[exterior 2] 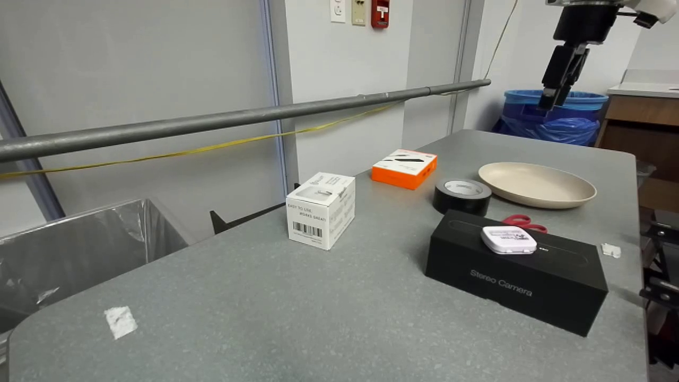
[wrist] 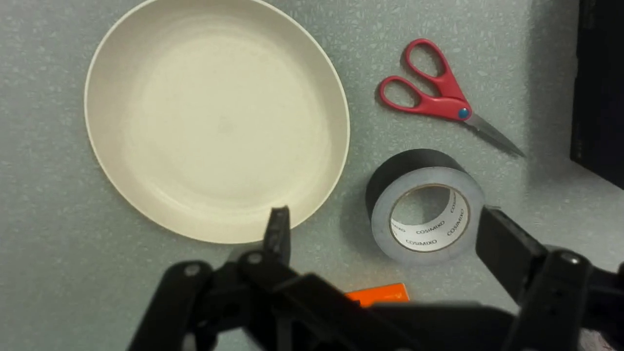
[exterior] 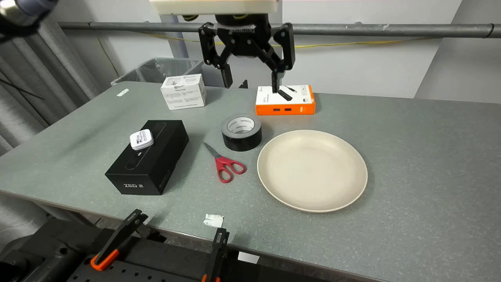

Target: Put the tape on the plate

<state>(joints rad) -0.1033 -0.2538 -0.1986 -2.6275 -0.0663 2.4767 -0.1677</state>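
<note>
The tape [exterior: 242, 141] is a black roll with a grey top face, lying flat on the grey table. It also shows in an exterior view [exterior 2: 461, 205] and in the wrist view [wrist: 429, 233]. The cream plate [exterior: 313, 172] lies beside it, a small gap apart; it bears nothing. The plate also shows in the other views [exterior 2: 536, 185] [wrist: 219, 122]. My gripper [exterior: 251, 88] is open and empty, well above the table. In the wrist view its fingertips [wrist: 383, 210] appear on either side of the tape, nearer the right one. It also shows in an exterior view [exterior 2: 551, 102].
Red scissors [exterior: 224, 160] lie near the tape. A black box [exterior: 160, 150] with a small white tin [exterior: 141, 139] stands beside them. An orange-and-white box [exterior: 285, 106] and a white box [exterior: 184, 94] stand at the back. A grey pipe [exterior: 375, 30] runs along the wall.
</note>
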